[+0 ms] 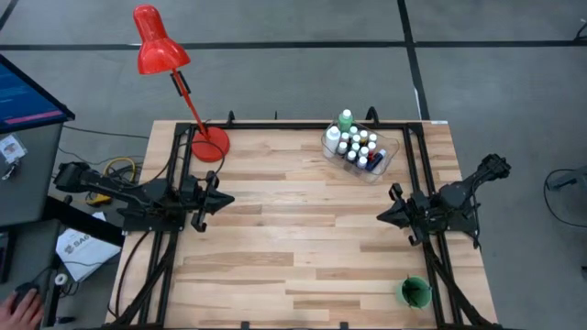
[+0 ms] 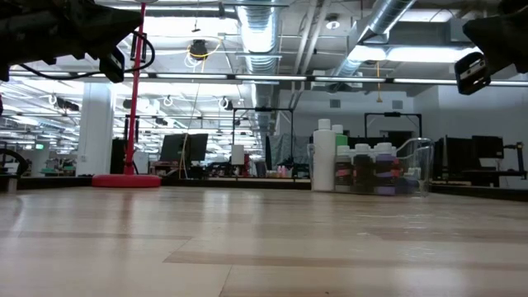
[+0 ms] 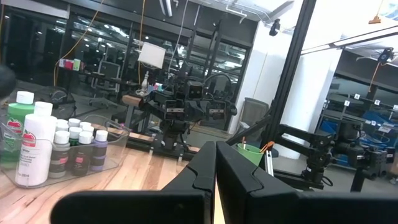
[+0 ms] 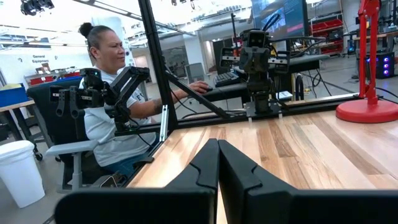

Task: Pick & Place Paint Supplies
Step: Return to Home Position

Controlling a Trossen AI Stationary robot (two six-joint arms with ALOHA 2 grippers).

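Left pincer (image 1: 226, 199) hangs raised over the light wooden table (image 1: 293, 247) near its left edge, fingers pressed together, and the right pincer (image 1: 383, 216) hangs likewise near the right edge, also closed on nothing. By the back right corner a clear plastic tub (image 1: 393, 159) holds the small white-capped paint bottles (image 1: 359, 147), with the taller green bottle (image 1: 346, 119) and taller white bottle (image 1: 332, 139) upright at its back end. Near the front right corner stands a green cup (image 1: 404, 292) with thin paintbrushes (image 3: 244, 143) poking out; a red desk lamp (image 1: 210, 145) sits by the back edge.
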